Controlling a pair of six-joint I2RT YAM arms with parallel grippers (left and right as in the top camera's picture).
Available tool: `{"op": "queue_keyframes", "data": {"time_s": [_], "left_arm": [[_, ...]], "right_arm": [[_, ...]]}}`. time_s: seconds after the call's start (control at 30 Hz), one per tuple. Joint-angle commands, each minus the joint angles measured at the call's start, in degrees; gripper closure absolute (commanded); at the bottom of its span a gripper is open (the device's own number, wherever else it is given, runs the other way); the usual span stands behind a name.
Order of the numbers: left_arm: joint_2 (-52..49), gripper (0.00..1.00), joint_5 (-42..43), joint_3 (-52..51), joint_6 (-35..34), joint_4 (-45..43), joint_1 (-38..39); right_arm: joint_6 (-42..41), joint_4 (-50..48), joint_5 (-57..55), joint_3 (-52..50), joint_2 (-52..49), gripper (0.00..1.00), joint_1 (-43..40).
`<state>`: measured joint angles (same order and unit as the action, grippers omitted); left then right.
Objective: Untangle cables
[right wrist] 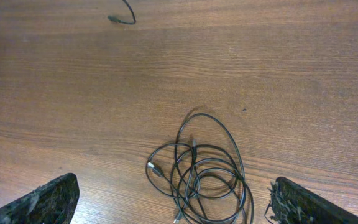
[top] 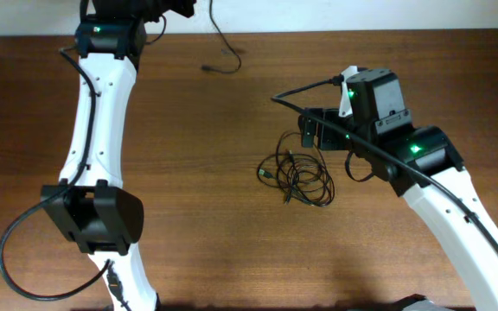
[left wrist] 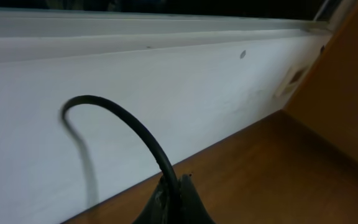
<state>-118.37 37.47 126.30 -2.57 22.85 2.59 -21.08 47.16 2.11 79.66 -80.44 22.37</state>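
cables (top: 296,177) tangled | just ahead of wide-spread right gripper (right wrist: 169,202) | left gripper (left wrist: 173,199) pinching separate cable (left wrist: 123,124)

Looks like a robotics lab bench to me, not somebody's home or kitchen. You've got 2 white-and-black robot arms, a left arm (top: 93,112) and a right arm (top: 456,212), reaching over 1 plain wood-grain table (top: 214,250), with little green status lights (top: 415,149) glowing on their joints. Past the table's edge the left wrist camera just sees a bare white wall (left wrist: 166,81) with a small plate (left wrist: 293,79) on it.
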Motion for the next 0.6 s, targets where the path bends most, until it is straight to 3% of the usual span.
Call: {"op": "queue_keyframes", "data": {"time_s": [0.0,0.2,0.3,0.43,0.57], "left_arm": [[-3.13,1.00,-1.90,0.50,3.06,0.17,-5.05],[-11.98,1.00,-3.10,0.50,10.25,0.28,-11.08],[-16.96,1.00,-10.67,0.50,10.75,0.17,-14.64],[-21.35,1.00,-14.73,0.50,16.20,-0.50,-19.76],[-23.96,1.00,-21.33,0.50,16.26,-2.93,-24.68]], "right_arm": [[-0.42,0.28,0.50,0.17,-0.28,0.02,-0.26],[-0.42,2.01,0.48,0.17,-0.28,0.01,-0.26],[-0.42,3.06,0.48,0.17,-0.28,0.01,-0.26],[-0.42,3.54,0.50,0.17,-0.31,0.01,-0.26],[-0.42,4.70,3.23,0.17,-0.28,0.01,-0.26]]}}
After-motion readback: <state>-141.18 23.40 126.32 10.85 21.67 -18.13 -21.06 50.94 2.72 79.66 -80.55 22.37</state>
